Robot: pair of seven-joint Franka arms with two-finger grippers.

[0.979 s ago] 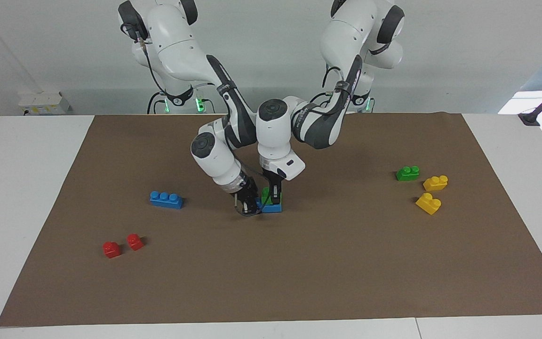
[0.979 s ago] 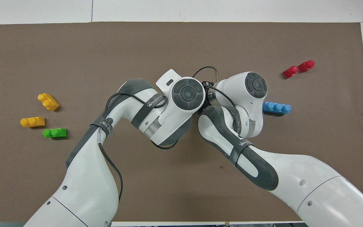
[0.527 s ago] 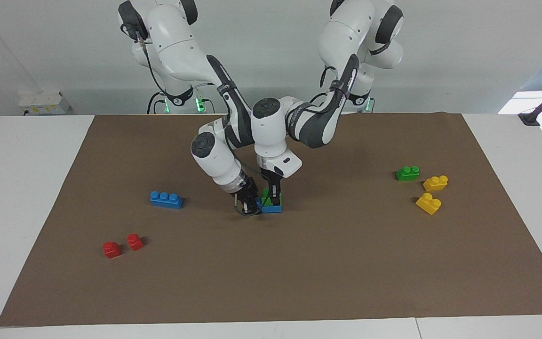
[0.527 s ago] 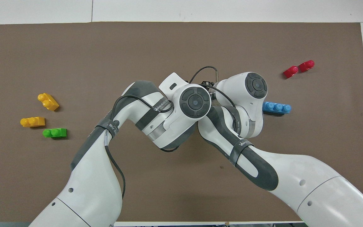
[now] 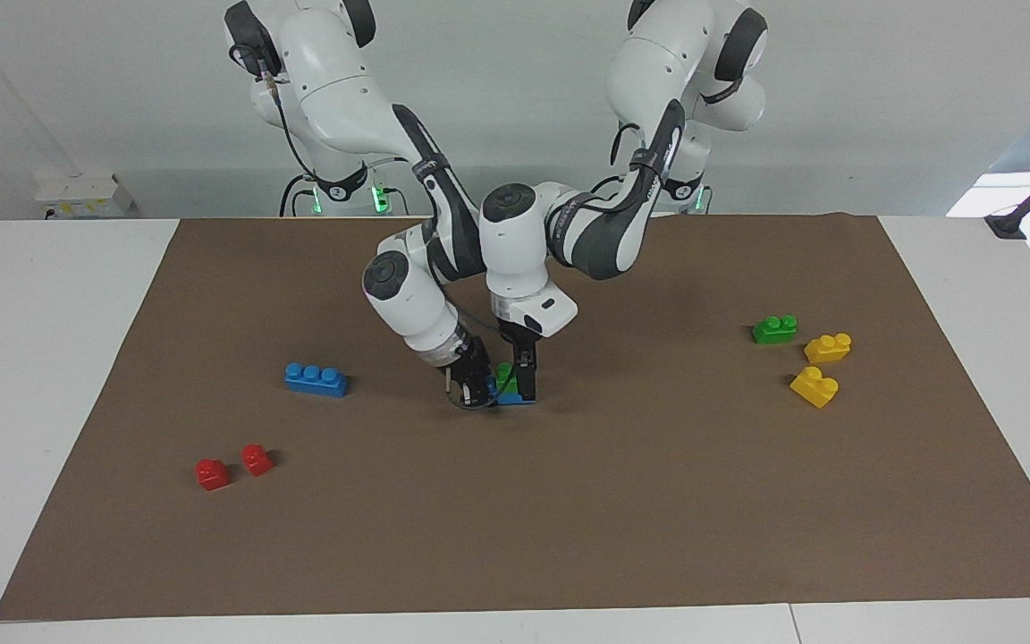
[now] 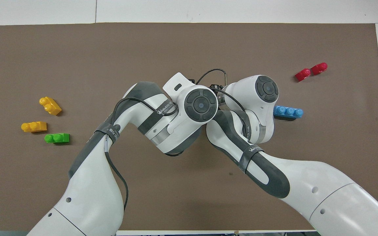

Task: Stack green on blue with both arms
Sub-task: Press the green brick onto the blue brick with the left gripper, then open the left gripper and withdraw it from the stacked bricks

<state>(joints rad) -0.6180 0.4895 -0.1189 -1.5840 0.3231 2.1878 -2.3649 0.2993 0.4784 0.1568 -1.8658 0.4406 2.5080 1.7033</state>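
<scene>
A green brick (image 5: 504,377) sits on a blue brick (image 5: 513,400) in the middle of the brown mat (image 5: 569,501). My left gripper (image 5: 520,379) is open above the green brick. My right gripper (image 5: 472,390) is low beside it, toward the right arm's end, shut on the end of the blue brick. In the overhead view both arms' wrists cover this pair and both grippers. A second blue brick (image 5: 316,379) (image 6: 287,112) lies toward the right arm's end. A second green brick (image 5: 774,329) (image 6: 57,138) lies toward the left arm's end.
Two yellow bricks (image 5: 827,347) (image 5: 814,386) lie next to the loose green brick; they also show in the overhead view (image 6: 34,126) (image 6: 50,106). Two red bricks (image 5: 212,473) (image 5: 256,459) lie toward the right arm's end, farther from the robots.
My left gripper has opened and risen slightly, letting go of the green brick, which stays on the blue brick. My left arm's wrist shifted a little. My right gripper has stayed put.
</scene>
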